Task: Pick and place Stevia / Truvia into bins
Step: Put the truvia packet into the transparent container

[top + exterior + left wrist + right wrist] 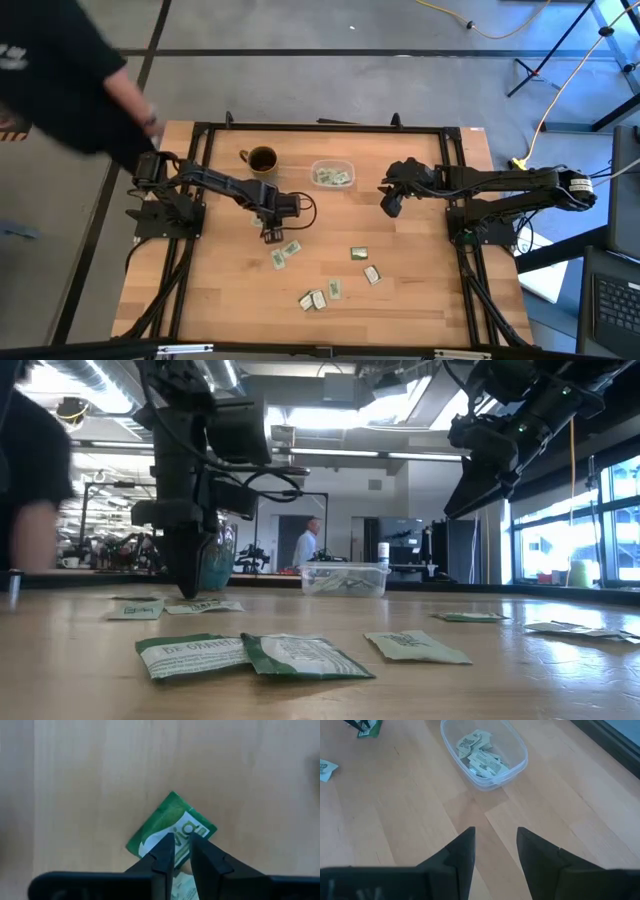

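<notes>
Left gripper: the left gripper (271,236) is low over the wooden desk (420,290), just above the dark green and white paper sachet (172,827). In the left wrist view its two fingers (165,854) stand close together with only a thin gap, and their tips are over the edge of this sachet. I judge it is closing on the sachet, but I cannot tell if the paper is already caught.

Right gripper: the right gripper (495,845) waits above the desk, near the container, with fingers moderately apart and nothing between them.

Sachets: several pale green and white sachets (318,298) lie loose on the near half of the desk, well apart from the container. Two lie just beside the left gripper.

Container: the clear plastic rectangular container with rounded corners (333,163) stands at the far middle of the desk and already holds some sachets.

Mug: the round brown mug (262,159) stands near the container, on the left arm's side.

Person: a dark sleeve (60,80) reaches in at the far left corner.

Advice for the step: the sachet is flat and thin, so the fingertips should press down to the wood and pinch one edge. Lift straight and slowly; the paper may slip out.
</notes>
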